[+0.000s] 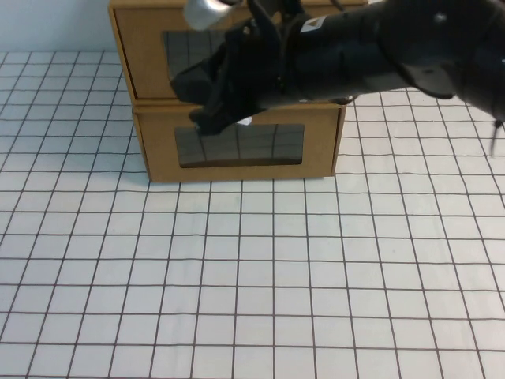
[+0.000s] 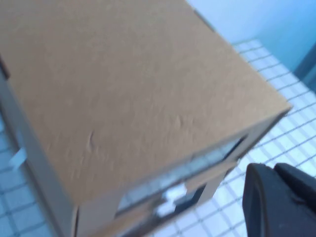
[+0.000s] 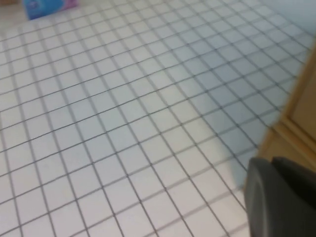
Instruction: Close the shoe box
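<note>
Before the brown cardboard shoe box (image 1: 142, 47) hangs the right gripper (image 1: 217, 110), left gripper (image 2: 279, 202) above its flat top; grips unclear.

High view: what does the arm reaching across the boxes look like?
The right arm is matte black, with rounded joint housings and a small white label; its black right gripper is at the boxes' front. The left gripper, also black, shows only in its wrist view, above the boxes.

Brown cardboard drawer-style shoe box (image 1: 237, 150) with clear rectangular front window, lying on the gridded table, lower of two stacked, drawer pushed nearly flush.
</note>
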You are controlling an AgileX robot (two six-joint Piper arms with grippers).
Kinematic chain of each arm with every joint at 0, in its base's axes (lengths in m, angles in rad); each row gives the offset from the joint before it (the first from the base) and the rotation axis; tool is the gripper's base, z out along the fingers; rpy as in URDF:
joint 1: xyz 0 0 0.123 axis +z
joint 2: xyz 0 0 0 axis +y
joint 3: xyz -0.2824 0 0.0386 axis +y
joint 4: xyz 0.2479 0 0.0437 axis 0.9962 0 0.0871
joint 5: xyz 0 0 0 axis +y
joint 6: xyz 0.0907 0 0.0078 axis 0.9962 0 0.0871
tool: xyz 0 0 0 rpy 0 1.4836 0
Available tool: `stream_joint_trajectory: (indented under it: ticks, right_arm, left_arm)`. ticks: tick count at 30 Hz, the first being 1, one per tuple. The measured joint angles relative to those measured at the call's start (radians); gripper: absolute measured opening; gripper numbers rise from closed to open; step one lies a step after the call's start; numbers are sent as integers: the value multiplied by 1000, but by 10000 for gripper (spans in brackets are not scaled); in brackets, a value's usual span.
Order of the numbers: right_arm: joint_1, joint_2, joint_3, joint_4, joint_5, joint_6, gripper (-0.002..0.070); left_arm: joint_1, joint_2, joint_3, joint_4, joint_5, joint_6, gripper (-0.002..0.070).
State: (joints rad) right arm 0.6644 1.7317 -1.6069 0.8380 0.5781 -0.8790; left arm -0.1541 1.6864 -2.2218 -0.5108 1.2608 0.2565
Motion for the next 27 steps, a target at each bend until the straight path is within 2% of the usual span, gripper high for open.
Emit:
stream_joint_trajectory:
  ticks: [5, 13, 21, 27]
  right_arm:
    - [0, -171, 164, -83, -122, 118, -13]
    - [0, -357, 337, -85, -270, 178, -13]
    - [-42, -468, 372, -148, -178, 223, -13]
    - [-131, -632, 372, -346, -72, 397, -13]
  left_arm:
    - [0, -218, 283, 108, 2, -2, -6]
    - [0, -590, 732, 206, -12, 5, -6]
    - [0, -959, 1018, 405, -93, -63, -6]
    - [0, -1216, 1187, 435, -168, -96, -6]
